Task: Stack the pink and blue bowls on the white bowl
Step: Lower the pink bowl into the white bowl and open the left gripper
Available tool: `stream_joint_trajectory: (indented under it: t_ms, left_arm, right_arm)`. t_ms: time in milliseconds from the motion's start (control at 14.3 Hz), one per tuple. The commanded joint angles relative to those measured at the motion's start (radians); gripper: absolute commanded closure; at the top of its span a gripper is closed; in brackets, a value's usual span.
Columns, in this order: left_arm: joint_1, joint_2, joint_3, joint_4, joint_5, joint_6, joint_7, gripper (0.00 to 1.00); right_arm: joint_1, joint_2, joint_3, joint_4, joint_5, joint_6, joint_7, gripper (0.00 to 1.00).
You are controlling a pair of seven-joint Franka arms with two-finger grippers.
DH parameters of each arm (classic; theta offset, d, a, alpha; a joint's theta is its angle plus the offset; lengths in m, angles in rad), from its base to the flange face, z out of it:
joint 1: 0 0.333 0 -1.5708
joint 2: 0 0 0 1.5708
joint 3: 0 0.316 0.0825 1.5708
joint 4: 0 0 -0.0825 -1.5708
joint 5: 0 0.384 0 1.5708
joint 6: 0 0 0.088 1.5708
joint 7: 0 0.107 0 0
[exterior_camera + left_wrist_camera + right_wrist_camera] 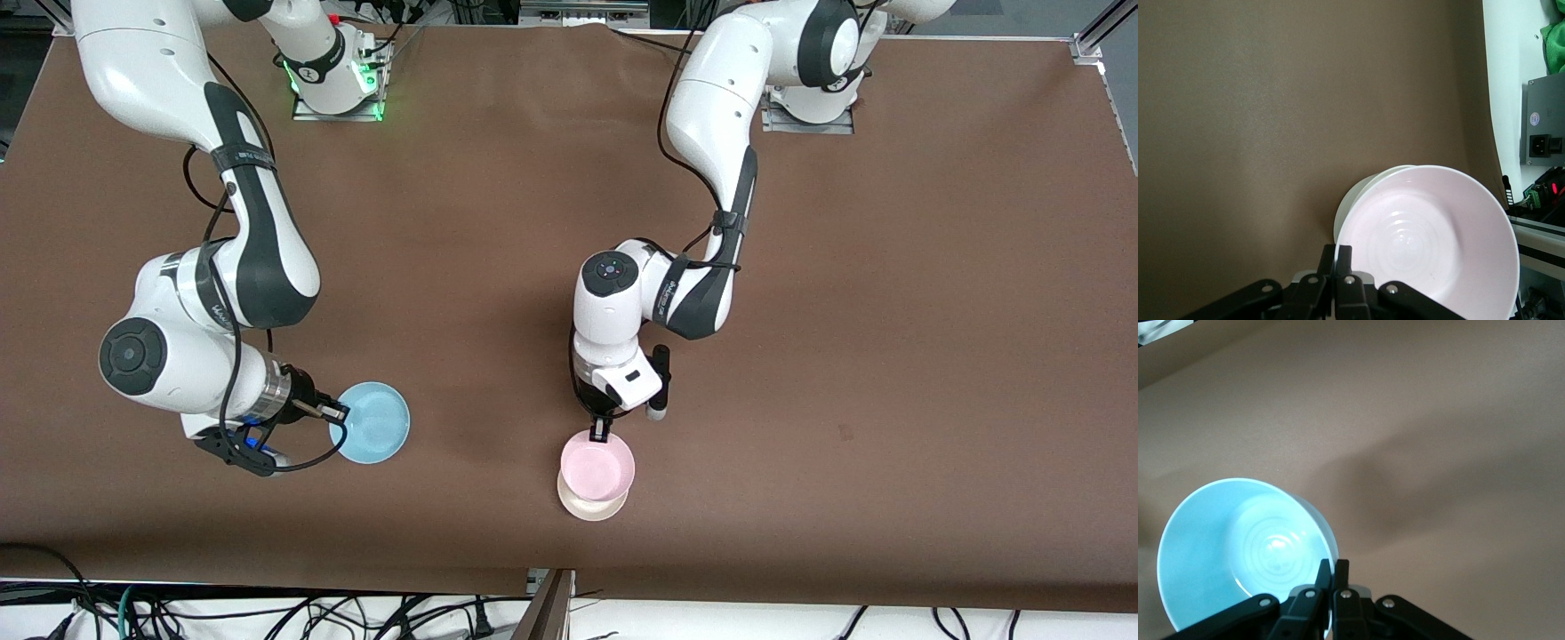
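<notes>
My left gripper is shut on the rim of the pale pink bowl. It holds that bowl over the white bowl, which sits on the table and shows only as a crescent under the pink one. In the left wrist view the fingers pinch the pink bowl, with the white bowl's rim peeking out beside it. My right gripper is shut on the rim of the light blue bowl, toward the right arm's end of the table. The right wrist view shows that gripper holding the blue bowl tilted.
The brown table spreads wide around both bowls. Its front edge runs close to the white bowl, with cables below it. A grey power box shows off the table in the left wrist view.
</notes>
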Motion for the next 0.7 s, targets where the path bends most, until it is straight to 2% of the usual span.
stream_joint_trajectory:
  t_ms: [0, 631]
  left_arm:
    - [-0.004, 0.029, 0.02, 0.031, 0.029, 0.017, -0.044, 1.0]
    - [-0.004, 0.044, 0.03, 0.031, 0.029, 0.043, -0.058, 1.0]
  right_arm:
    - [-0.003, 0.009, 0.002, 0.026, 0.007, -0.006, 0.006, 1.0]
    - [-0.003, 0.009, 0.002, 0.026, 0.007, -0.006, 0.006, 1.0]
